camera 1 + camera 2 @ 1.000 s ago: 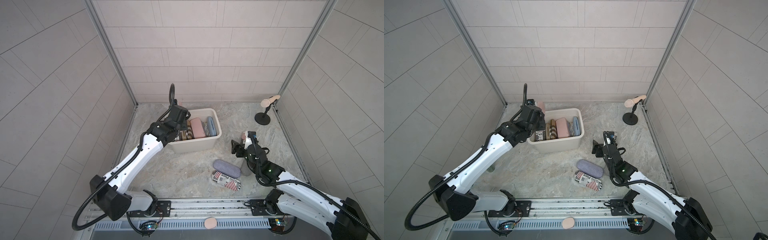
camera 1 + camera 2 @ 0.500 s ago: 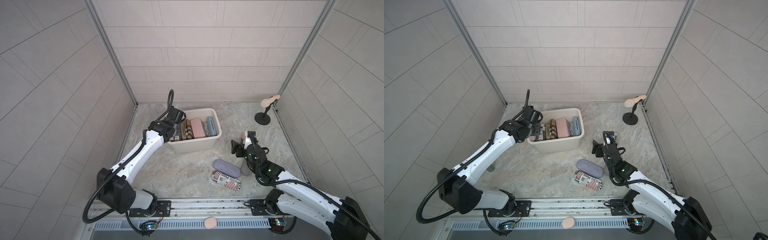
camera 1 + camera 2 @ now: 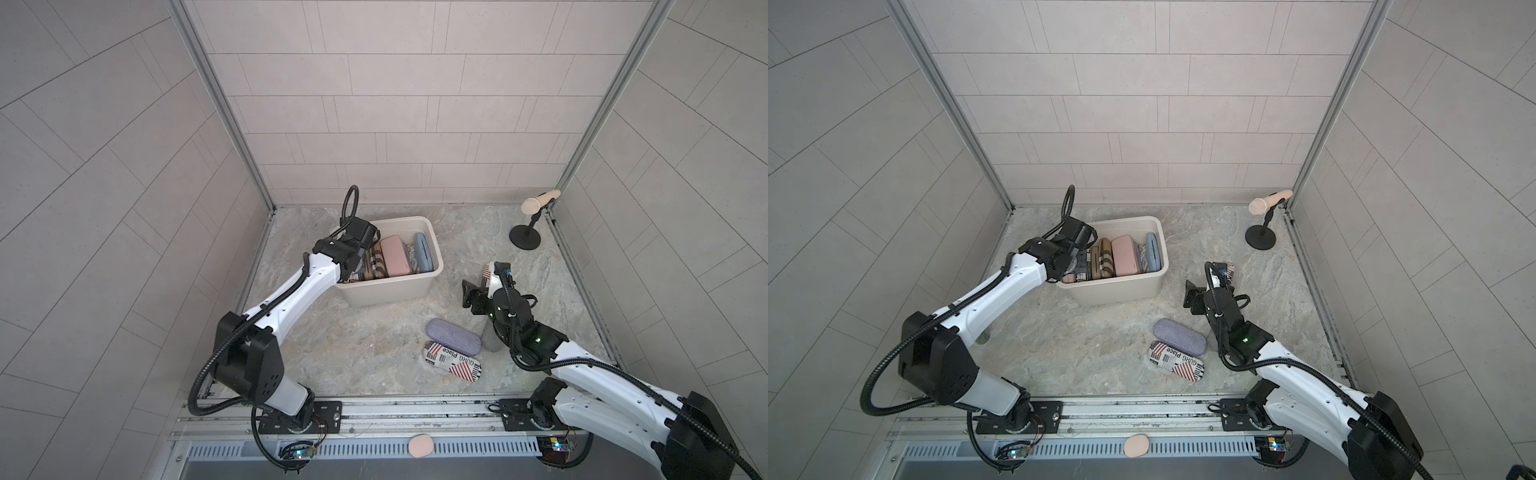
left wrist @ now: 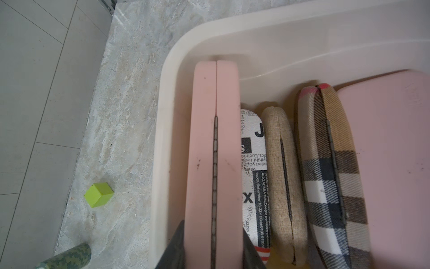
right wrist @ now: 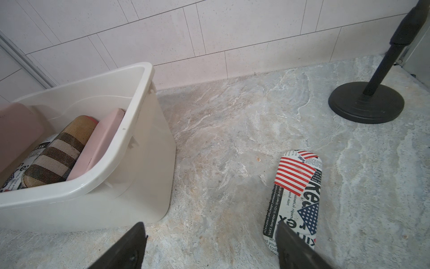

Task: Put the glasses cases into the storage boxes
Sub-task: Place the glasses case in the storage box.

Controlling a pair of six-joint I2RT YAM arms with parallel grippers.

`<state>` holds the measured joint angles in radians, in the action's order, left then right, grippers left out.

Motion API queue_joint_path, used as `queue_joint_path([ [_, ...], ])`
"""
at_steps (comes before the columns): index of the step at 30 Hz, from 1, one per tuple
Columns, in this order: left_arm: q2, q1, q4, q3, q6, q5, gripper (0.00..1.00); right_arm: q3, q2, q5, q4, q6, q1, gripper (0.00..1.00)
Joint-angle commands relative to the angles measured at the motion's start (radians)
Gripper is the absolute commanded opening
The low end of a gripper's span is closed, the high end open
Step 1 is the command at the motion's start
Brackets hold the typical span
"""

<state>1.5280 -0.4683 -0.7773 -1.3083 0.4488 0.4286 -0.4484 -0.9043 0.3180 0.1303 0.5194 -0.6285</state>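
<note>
left gripper [image 4: 213, 246]: jaws narrowed onto one pink case [image 4: 215, 139], gripped at its end. the case stands on edge, hinge seam up, inside the storage bin [image 4: 162, 121], close along one side wall.

storage bins: one.

cases in the bin, counted from the left wrist view and both top views:
- pink case, held: one
- newspaper-print case [image 4: 252, 163]: one
- tan case [image 4: 282, 163]: one
- plaid case [image 4: 330, 174]: one
- flat pink case [image 3: 395, 255]: one
- light blue case [image 3: 423, 251], on edge by the opposite side wall: one

six certain. a patterned edge between the flat pink case and the light blue case cannot be identified.

right gripper [image 5: 209, 244]: jaws wide apart, nothing between them, over bare floor between the bin and a flag-print case [image 5: 295, 193]. one finger overlaps that case's near end; contact cannot be told.

cases on the floor: four. these are the flag-print case, a lilac case [image 3: 453, 336], a second flag-print case [image 3: 453, 365] lying against the lilac one and a grey case partly hidden by the right arm.

other items: green cube [image 4: 99, 194], one; camouflage can [image 4: 67, 258], one; microphone stand [image 3: 525, 239], one.
</note>
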Motion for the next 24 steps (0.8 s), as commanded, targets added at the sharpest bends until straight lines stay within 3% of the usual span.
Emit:
queue_joint_path([
  [1, -0.012, -0.045, -0.024, -0.019, 0.029, 0.131, 0.38, -0.031, -0.009, 0.016, 0.000, -0.004, -0.004, 0.88],
  [3, -0.012, -0.073, -0.030, -0.037, 0.017, 0.129, 0.56, -0.032, -0.011, 0.015, 0.000, -0.004, -0.005, 0.88],
  [6, -0.018, -0.102, -0.039, -0.067, 0.013, 0.087, 0.69, -0.032, -0.011, 0.021, -0.004, -0.004, -0.004, 0.88],
  [13, -0.033, -0.142, -0.019, -0.104, 0.018, 0.013, 0.70, -0.035, -0.005, 0.029, -0.011, -0.004, -0.004, 0.88],
  [16, -0.054, -0.162, 0.027, -0.093, 0.037, -0.031, 0.65, -0.037, -0.002, 0.045, -0.024, 0.005, -0.004, 0.88],
  [24, -0.017, -0.444, 0.201, -0.042, -0.052, -0.044, 0.66, -0.017, 0.081, 0.262, -0.127, 0.093, 0.005, 0.89],
])
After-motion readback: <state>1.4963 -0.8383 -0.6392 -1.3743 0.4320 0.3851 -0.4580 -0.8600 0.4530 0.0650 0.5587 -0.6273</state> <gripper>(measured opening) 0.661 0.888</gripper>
